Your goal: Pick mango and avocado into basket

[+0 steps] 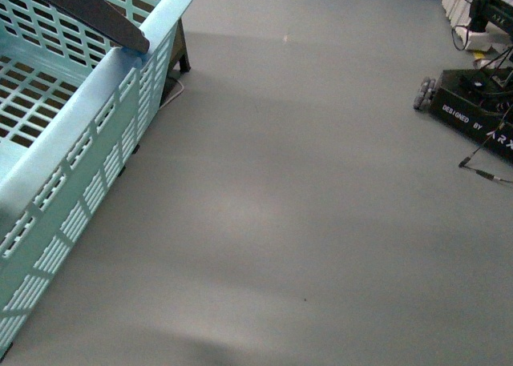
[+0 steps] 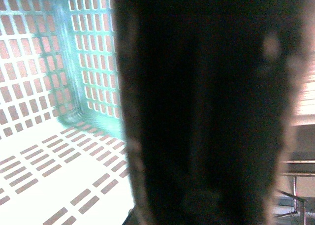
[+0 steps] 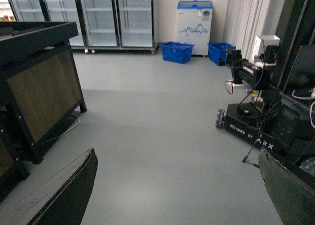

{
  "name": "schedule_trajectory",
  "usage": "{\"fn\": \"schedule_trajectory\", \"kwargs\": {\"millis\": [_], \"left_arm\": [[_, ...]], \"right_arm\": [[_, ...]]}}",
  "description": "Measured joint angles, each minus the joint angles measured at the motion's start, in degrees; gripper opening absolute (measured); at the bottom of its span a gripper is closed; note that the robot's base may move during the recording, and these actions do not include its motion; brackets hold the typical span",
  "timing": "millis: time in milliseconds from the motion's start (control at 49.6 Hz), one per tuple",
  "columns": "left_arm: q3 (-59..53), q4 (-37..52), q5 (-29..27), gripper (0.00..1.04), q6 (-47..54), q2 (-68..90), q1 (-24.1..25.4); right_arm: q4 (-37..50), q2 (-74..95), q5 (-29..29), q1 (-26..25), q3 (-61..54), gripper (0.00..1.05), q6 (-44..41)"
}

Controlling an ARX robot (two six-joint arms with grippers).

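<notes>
The light aqua basket [image 1: 88, 134] fills the left of the front view, raised and tilted, its dark handle [image 1: 88, 10] crossing the top. What shows of its inside holds no fruit. In the left wrist view the handle [image 2: 206, 112] is a broad dark blur right against the camera, with the basket's slotted wall [image 2: 93, 57] and floor behind; my left gripper is shut on the handle and its fingers are hidden. My right gripper [image 3: 179, 185] is open and empty, its fingertips [image 3: 74, 190] wide apart over bare grey floor. The mango and the avocado are out of view.
A dark wooden stand [image 3: 39, 92] is at the left in the right wrist view. Another ARX robot base [image 1: 481, 102] with cables stands at the right. Two dark blue baskets [image 3: 177, 51] and glass-door fridges [image 3: 98, 18] line the far wall. Grey floor lies between.
</notes>
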Motion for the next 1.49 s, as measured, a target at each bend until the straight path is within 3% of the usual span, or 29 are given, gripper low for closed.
{"fn": "schedule_trajectory", "kwargs": {"millis": [1492], "left_arm": [[0.04,0.0,1.25,0.05,-0.15,-0.09,-0.33]], "right_arm": [[0.0,0.0,0.37,0.0,0.02,0.97,0.0]]}}
